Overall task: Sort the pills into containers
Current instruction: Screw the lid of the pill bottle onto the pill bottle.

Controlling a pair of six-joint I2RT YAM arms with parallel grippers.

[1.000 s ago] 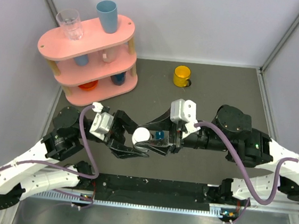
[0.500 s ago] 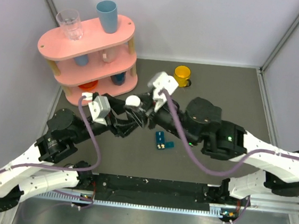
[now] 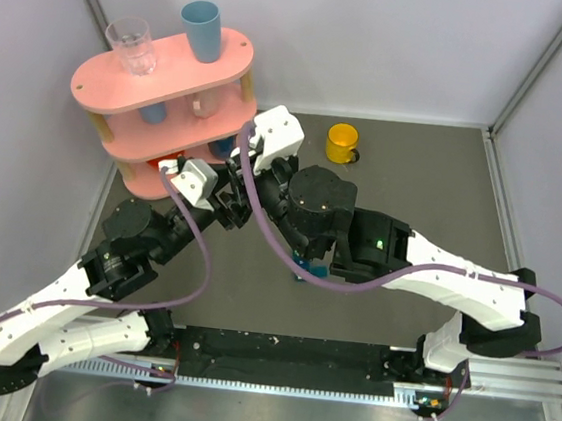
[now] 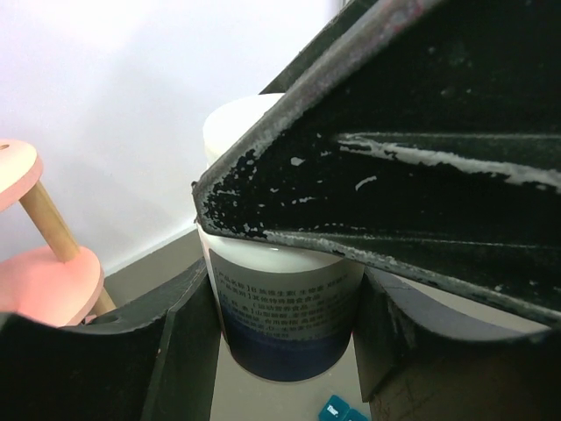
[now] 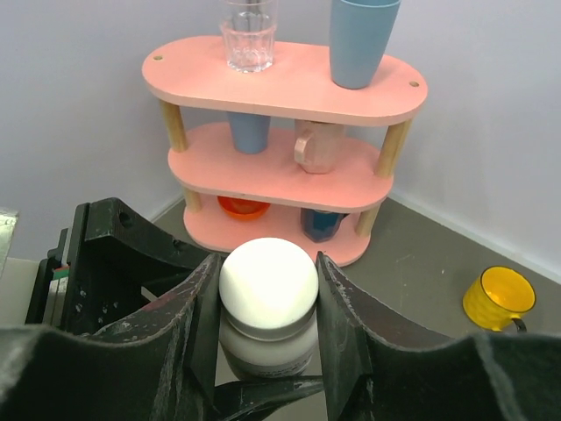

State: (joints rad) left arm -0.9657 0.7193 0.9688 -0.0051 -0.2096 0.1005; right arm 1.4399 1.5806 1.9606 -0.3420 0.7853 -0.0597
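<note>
**A:** Where was the pill box?

**B:** The pill box (image 4: 337, 410) lay on the tabletop (image 3: 415, 174), near its middle; from overhead only teal slivers showed from under the right arm, at about 4 o'clock from the spot where the two end effectors met; the left wrist camera caught one corner of it, low in its view, beneath the bottle.

**A:** And the end effectors?

**B:** Both were clenched on the same white bottle (image 5: 268, 281) — the right end effector (image 5: 269, 303) pinched its rounded cap from either side, while the left end effector (image 4: 282, 338) gripped the labelled body lower down; the bottle stood upright, held clear of the tabletop.

**A:** What stood around them?

**B:** A pink three-tier shelf (image 3: 164, 83) sat at 10 o'clock on the tabletop; in the right wrist view it rose at 12 o'clock, beyond the cap; a clear glass (image 3: 131, 44) and a blue cup (image 3: 200, 29) stood on its top tier, and smaller cups sat on the tiers below; a yellow mug (image 3: 341, 142) stood at 2 o'clock from the grip — apart from the shelf and well away from the pill box.
</note>
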